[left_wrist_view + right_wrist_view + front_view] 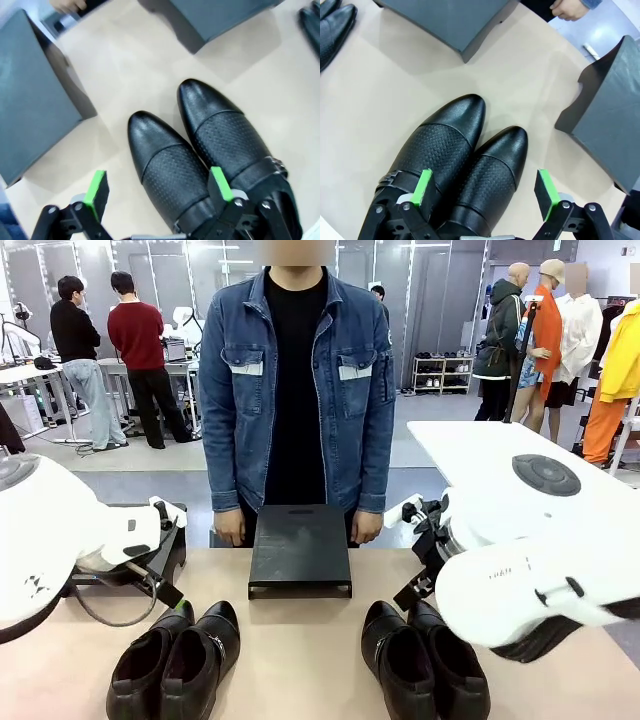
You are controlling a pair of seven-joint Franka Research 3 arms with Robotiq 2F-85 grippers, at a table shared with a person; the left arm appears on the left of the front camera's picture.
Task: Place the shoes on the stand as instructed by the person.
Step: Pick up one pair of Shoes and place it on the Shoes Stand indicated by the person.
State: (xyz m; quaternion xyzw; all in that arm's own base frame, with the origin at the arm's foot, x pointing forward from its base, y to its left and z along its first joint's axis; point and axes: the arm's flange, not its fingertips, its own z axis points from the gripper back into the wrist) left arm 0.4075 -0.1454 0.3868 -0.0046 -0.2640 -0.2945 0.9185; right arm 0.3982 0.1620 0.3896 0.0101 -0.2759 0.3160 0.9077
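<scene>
Two pairs of black shoes stand on the beige table, one pair at the near left [175, 660] and one at the near right [425, 660]. The black stand [300, 550] sits at the far middle, in front of the person [297, 390], whose hands rest at the table edge on either side of it. My left gripper [159, 186] is open above the left pair, its green pads straddling one perforated shoe [165, 160], with its mate [230, 135] alongside. My right gripper [484, 189] is open above the right pair, straddling one shoe [495, 170] beside the other [440, 140].
A second dark block [30, 100] stands at the table's left, partly behind my left arm [60, 540]. Another dark block [610, 125] stands near my right arm [530, 570]. Bare table lies between the pairs and the stand. People stand at other tables far behind.
</scene>
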